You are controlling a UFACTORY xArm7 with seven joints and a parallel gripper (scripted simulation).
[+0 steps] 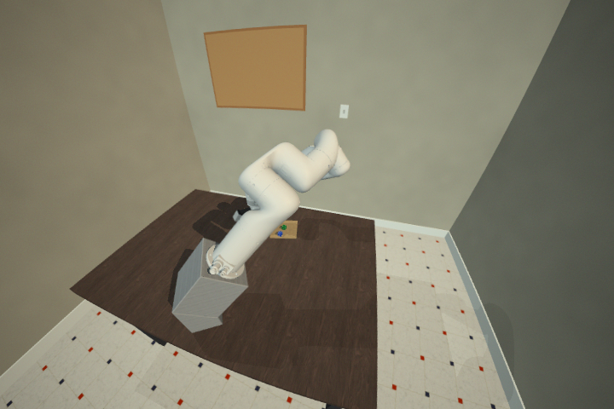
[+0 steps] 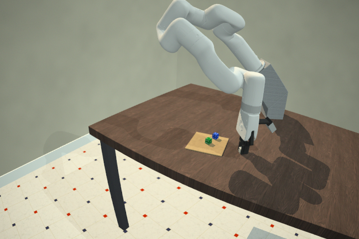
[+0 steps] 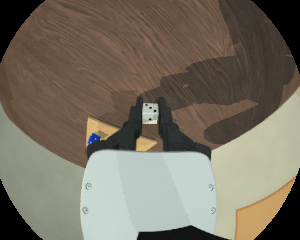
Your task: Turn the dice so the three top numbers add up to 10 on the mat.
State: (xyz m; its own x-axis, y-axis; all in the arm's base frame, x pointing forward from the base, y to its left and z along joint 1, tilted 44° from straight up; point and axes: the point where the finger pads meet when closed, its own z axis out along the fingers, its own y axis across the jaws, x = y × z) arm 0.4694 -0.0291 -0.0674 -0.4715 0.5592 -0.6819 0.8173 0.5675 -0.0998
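Observation:
My gripper (image 2: 243,149) (image 3: 150,105) points down at the table, beside the mat, and is shut on a white die (image 3: 150,113) (image 2: 240,150). A finger lies along each side of the die; one face shows several dark pips and the face below it shows one. A blue die (image 1: 280,233) (image 2: 215,135) (image 3: 94,138) and a green die (image 1: 283,227) (image 2: 208,141) sit apart on the tan mat (image 1: 291,235) (image 2: 193,144) (image 3: 146,143). Their top numbers are too small to read surely. The green die is hidden in the wrist view, and the fingers are hidden in the top view.
The dark wooden table (image 1: 317,289) (image 2: 157,112) bears the mat and the grey arm base (image 1: 209,298) (image 2: 274,90). The table's curved edge runs in front of the mat in the exterior view. The arm's shadow falls beside the gripper.

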